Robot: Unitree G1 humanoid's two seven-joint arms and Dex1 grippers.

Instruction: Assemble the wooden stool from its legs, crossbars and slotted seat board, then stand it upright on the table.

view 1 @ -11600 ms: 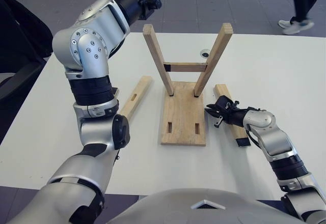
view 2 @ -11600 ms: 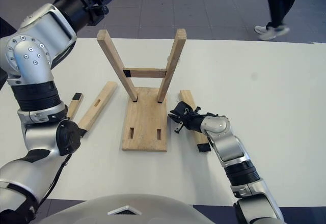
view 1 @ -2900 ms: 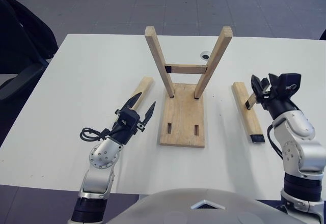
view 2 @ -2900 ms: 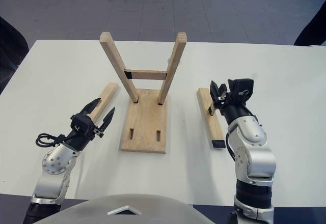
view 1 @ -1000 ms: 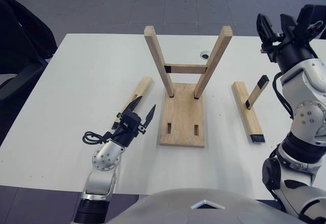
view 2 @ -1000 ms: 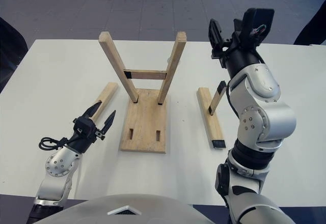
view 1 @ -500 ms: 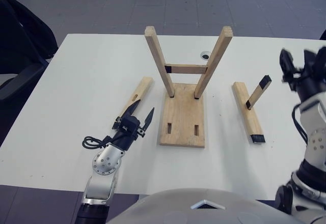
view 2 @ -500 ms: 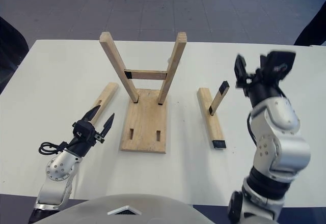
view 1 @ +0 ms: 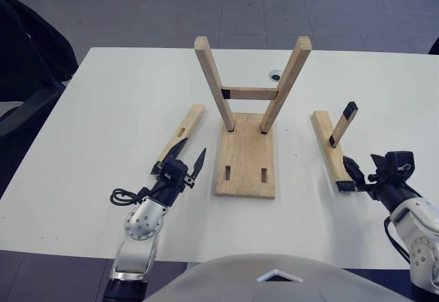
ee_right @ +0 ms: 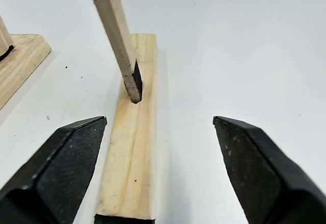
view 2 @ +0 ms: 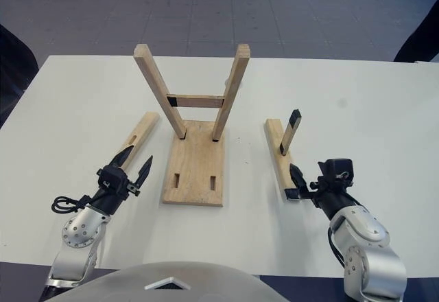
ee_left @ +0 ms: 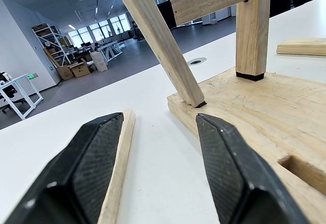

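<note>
- My left gripper (view 1: 191, 151), jaws released, still hovers over the loose leg's (view 1: 184, 127) near end on the desk (view 1: 103, 110).
- The seat board (view 1: 245, 161) lies centre, two legs (view 1: 211, 82) and a crossbar (view 1: 250, 93) standing in it.
- My right gripper (view 1: 361, 169) has dropped to the crossbar-fitted leg's (view 1: 325, 144) near end, jaws released; I'd grab it next.

The left gripper (view 1: 191, 147) covers the near end of the left loose leg (view 1: 188, 122). In the right wrist view, the crossbar (ee_right: 113, 25) standing in the right loose leg (ee_right: 133, 147) runs out of frame. A small round object (view 1: 276, 75) behind the stool frame (view 1: 250, 93) is too small to identify.
</note>
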